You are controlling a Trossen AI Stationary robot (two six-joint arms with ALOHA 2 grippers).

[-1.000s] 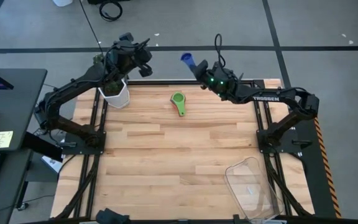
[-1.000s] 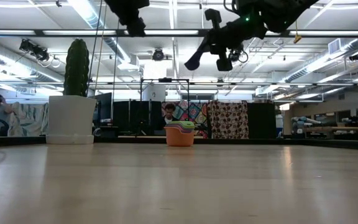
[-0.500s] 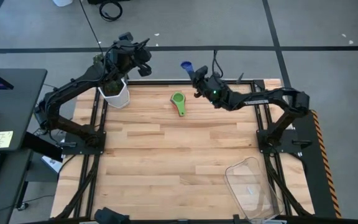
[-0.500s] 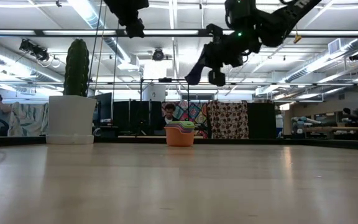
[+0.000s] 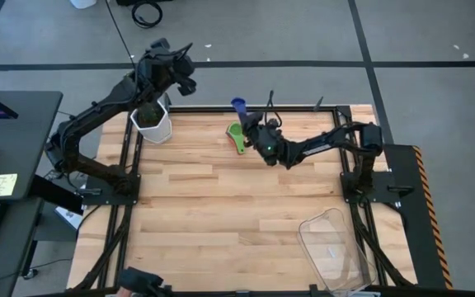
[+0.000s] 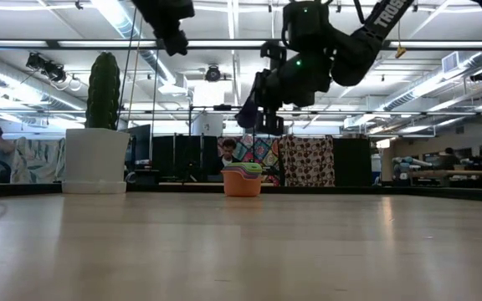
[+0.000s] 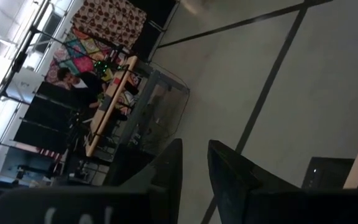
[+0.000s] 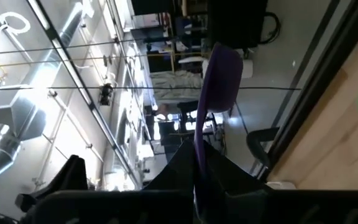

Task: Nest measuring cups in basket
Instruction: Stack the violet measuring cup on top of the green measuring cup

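Note:
My right gripper is shut on a dark blue measuring cup, high above the far middle of the table. Just below and beside it, a nested stack of cups with a green one on top stands on the table. In the low view the stack shows an orange cup at the bottom. The clear basket rests at the near right corner. My left gripper hangs in the air above the white cactus pot, its fingers a narrow gap apart and empty. My right gripper pinches the dark blue cup by its flat handle between its two fingers. The bowl sticks out past the fingertips. The fingers slant toward the table's far left. The cup is lifted clear of the table and the stack.
The white pot with the cactus stands at the far left corner. Broad bare wood lies between the stack and the basket. A person shows in the room beyond the far edge.
My right gripper has carried the dark blue cup toward the table's left and nearer, and downward, from beyond the far edge to just above the green-topped stack. It has stayed shut on the cup.

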